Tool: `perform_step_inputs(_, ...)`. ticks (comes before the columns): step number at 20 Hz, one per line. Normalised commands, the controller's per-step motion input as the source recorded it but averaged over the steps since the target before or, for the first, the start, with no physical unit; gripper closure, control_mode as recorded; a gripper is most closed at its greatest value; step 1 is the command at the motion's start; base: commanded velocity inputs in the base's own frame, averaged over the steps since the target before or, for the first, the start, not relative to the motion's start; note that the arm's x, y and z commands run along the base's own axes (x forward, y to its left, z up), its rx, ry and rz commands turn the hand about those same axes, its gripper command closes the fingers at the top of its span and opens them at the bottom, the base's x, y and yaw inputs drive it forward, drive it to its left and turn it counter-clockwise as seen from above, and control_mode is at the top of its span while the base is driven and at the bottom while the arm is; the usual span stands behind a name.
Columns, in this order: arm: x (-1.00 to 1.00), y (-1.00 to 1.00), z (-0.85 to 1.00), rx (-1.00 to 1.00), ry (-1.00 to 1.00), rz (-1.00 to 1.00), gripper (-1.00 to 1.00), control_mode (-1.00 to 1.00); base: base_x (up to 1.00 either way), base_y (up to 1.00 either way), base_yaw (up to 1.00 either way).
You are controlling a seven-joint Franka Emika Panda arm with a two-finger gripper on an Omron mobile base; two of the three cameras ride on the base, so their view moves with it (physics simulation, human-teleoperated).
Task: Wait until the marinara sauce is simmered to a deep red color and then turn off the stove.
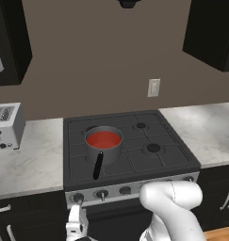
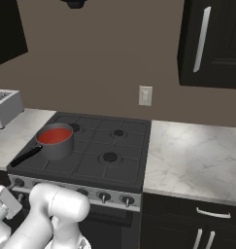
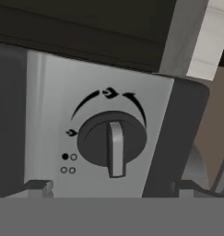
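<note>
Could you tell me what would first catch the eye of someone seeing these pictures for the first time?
The red marinara sauce stands out, filling a small grey saucepan on the black stove's front left burner. Next comes the round knob at the left end of the silver front panel, seen close up between the open hand's fingertips.

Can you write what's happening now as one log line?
gripper: open, facing knob | sauce: red, in saucepan | stove: knob untouched

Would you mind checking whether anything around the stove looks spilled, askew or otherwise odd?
Nothing stands out: the red marinara sauce sits level inside the small grey black-handled saucepan, upright on the black four-burner stove, with no spills visible.
</note>
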Motion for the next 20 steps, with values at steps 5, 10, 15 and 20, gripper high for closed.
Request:
perform_step_inputs(5, -0.03, 0.06, 0.00, 0.00, 0.00, 0.10, -1.00, -1.00, 0.00, 0.00, 0.00)
perform_step_inputs(10, 0.00, 0.14, 0.07, 0.00, 0.00, 0.16, -1.00, -1.00, 0.00, 0.00, 0.00)
perform_step_inputs(15, 0.00, 0.06, 0.04, 0.00, 0.00, 0.18, -1.00, -1.00, 0.00, 0.00, 0.00)
perform_step_inputs(20, 0.00, 0.00, 0.05, 0.00, 0.00, 0.05, -1.00, -1.00, 0.00, 0.00, 0.00)
